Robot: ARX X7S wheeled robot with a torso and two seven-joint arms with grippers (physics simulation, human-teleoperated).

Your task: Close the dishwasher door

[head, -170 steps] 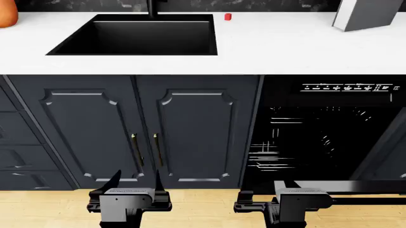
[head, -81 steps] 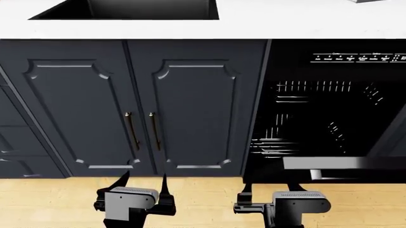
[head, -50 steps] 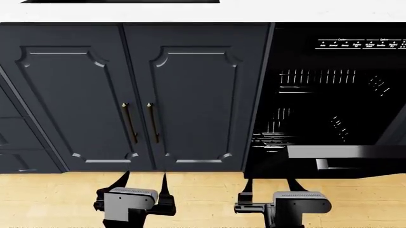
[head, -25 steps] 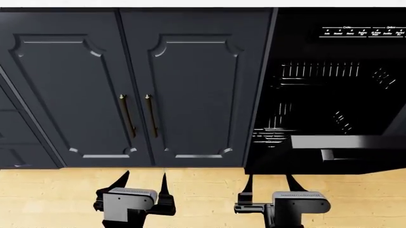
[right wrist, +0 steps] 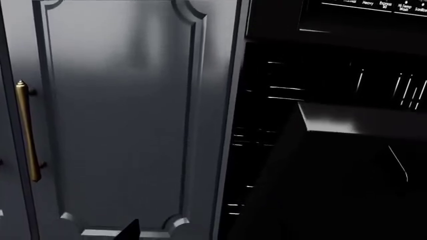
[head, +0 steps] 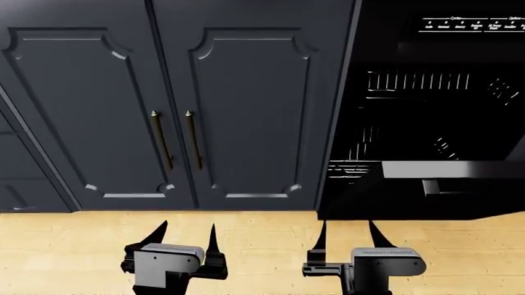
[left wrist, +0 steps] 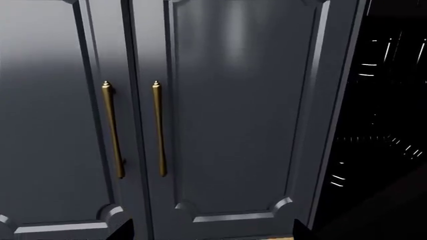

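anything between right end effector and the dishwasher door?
Nothing. In the head view only bare wood floor separates the right end effector from the open dishwasher door, which sits ahead and to its right, untouched.

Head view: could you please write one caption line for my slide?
Both grippers, left and right, open above the wood floor, facing navy cabinets; dishwasher door partly open.
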